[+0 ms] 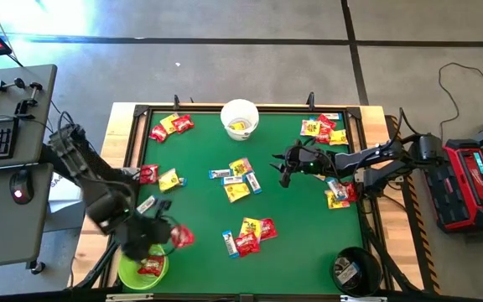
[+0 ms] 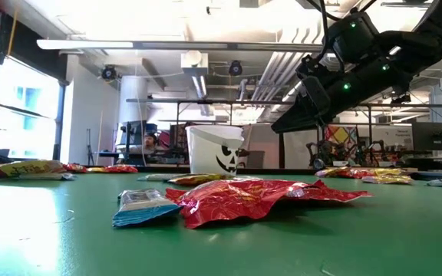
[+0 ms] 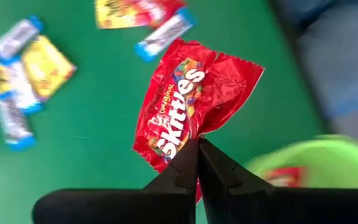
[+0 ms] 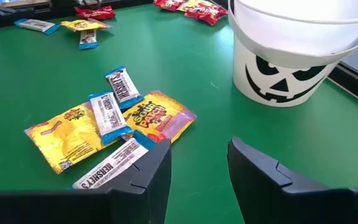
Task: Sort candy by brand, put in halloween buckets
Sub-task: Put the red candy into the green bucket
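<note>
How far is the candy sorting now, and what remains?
Early stage. The green bucket, white bucket and black bucket each hold some candy. The left tool holds a red Skittles packet near the green bucket. Many pieces remain on the table.

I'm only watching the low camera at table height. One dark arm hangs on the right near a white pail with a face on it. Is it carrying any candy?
Observer: No. The right gripper is open and empty above the green table, with a cluster of yellow packets and white-and-blue bars just ahead of it.
Operator: Is there a second arm? I can't see one.
Observer: Yes. The left gripper is shut on a red Skittles packet, at the table's near-left corner.
Operator: Where might that packet go?
Observer: Probably the lime green bucket right beside it, which already holds a red packet.
Operator: Anything in the white pail?
Observer: From above, the white bucket shows something yellow inside.
</note>
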`<action>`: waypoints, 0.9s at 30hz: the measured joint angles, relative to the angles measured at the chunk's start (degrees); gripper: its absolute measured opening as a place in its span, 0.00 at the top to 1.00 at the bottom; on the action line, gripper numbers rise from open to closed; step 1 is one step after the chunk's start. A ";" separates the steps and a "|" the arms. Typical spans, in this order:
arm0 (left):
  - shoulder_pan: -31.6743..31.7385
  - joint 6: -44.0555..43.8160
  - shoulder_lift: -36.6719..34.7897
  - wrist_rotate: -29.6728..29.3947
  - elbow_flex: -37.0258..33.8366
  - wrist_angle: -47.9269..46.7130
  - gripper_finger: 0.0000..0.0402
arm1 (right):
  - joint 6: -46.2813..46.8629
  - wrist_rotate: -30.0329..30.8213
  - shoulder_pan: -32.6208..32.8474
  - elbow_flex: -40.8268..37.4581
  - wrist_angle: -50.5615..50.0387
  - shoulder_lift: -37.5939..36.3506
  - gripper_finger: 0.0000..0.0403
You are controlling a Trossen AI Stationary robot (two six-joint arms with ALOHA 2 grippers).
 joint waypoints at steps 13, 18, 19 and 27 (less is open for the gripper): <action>-16.51 -40.49 6.58 4.44 4.33 -7.86 1.00 | 0.60 0.07 -0.02 0.02 0.00 0.00 0.64; -19.21 -47.07 11.34 7.17 2.57 -8.95 1.00 | 0.58 0.09 -0.02 0.02 0.00 0.00 0.64; -19.45 -47.64 12.31 7.20 2.40 -8.98 1.00 | 0.58 0.09 -0.02 0.00 0.00 0.00 0.64; -19.61 -47.33 18.68 8.48 1.87 -5.74 1.00 | 0.58 0.09 -0.02 0.01 0.00 0.00 0.64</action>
